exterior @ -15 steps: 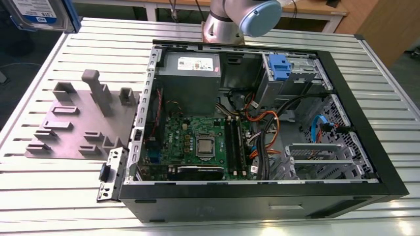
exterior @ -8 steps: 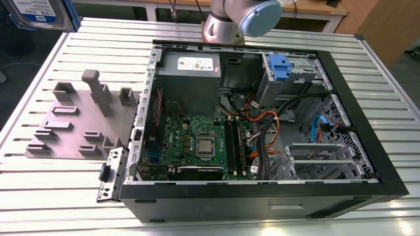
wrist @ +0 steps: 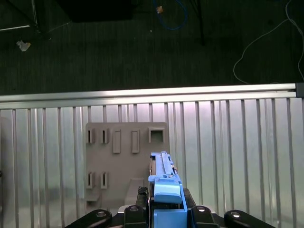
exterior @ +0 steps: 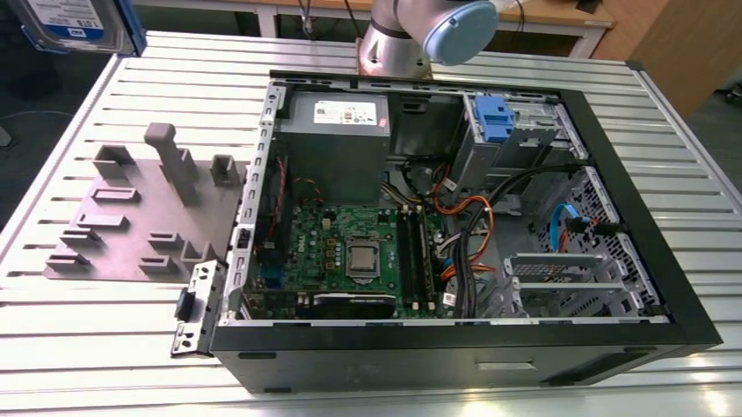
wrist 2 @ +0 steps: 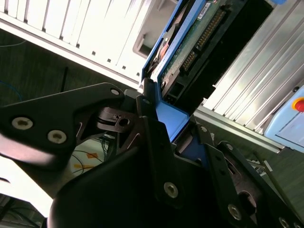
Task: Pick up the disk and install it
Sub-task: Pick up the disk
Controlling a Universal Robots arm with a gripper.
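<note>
The disk, silver with a white-and-blue label and a blue carrier frame, hangs in the air at the far corner on the exterior view's left, above the table edge. In the second wrist view my gripper is shut on the blue end handle of the disk, whose circuit-board side and connector show. In the first wrist view the disk stands on edge in my gripper, high above the grey slotted holder.
An open black computer case lies on the slatted metal table, with motherboard, cables and a grey drive cage holding a blue-tabbed drive. The grey slotted holder sits beside the case on the exterior view's left. The arm's base stands behind the case.
</note>
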